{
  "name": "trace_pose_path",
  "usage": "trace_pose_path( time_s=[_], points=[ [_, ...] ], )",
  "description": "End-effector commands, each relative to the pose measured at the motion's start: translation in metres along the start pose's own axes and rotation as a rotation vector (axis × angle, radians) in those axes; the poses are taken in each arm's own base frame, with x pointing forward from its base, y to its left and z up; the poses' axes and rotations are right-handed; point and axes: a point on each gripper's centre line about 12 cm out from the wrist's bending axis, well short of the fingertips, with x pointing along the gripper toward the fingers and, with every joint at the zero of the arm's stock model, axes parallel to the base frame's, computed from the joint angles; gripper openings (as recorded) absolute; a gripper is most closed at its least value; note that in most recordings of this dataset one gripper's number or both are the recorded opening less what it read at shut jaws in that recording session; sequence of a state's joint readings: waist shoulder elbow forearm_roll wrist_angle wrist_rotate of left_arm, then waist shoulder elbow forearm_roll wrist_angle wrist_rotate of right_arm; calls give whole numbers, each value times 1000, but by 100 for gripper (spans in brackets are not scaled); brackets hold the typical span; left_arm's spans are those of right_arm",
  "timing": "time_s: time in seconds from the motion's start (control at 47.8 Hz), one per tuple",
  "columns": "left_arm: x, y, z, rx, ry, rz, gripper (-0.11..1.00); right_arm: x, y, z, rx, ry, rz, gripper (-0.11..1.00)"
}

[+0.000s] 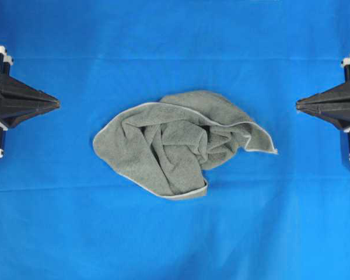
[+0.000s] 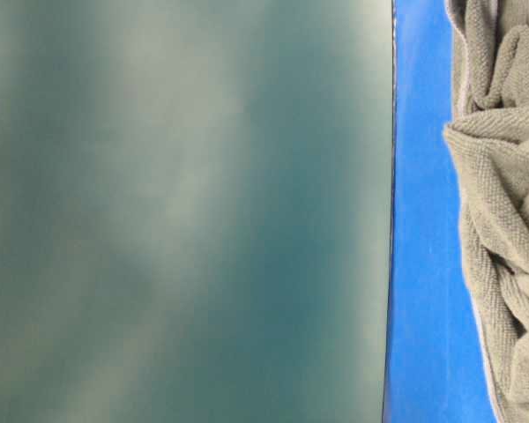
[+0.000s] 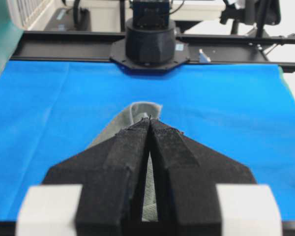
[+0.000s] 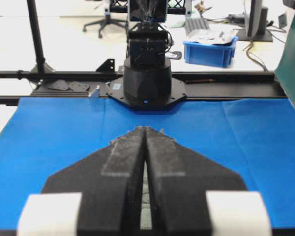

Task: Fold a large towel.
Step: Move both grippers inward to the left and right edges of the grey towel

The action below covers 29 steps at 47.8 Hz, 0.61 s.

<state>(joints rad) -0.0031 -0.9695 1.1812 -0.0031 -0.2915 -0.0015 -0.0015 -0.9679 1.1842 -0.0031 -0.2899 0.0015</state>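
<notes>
Left tool and right tool closed, crumpled towel between, blue cloth

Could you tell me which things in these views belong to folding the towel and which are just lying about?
Belongs to the job:
- towel, crumpled mid-table
- left gripper, shut, clear of it
- right gripper, shut, clear of it
- blue cloth under the towel

Just lying about:
- blue bin beyond the table
- office chair in the background

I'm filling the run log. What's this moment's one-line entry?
towel: crumpled heap, mid-cloth | left gripper: shut, empty, clear of towel | right gripper: shut, empty, clear | folding: not begun
</notes>
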Motion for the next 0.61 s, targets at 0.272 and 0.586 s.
trace_pose_path(
  time_s=[0.272,0.586],
  points=[
    [18,0,-34,-86,176,11,0,19,0,-27,70,363,-14,0],
    [35,10,-102,-308,440,116,1,34,-7,-94,241,708,-115,0]
  ],
)
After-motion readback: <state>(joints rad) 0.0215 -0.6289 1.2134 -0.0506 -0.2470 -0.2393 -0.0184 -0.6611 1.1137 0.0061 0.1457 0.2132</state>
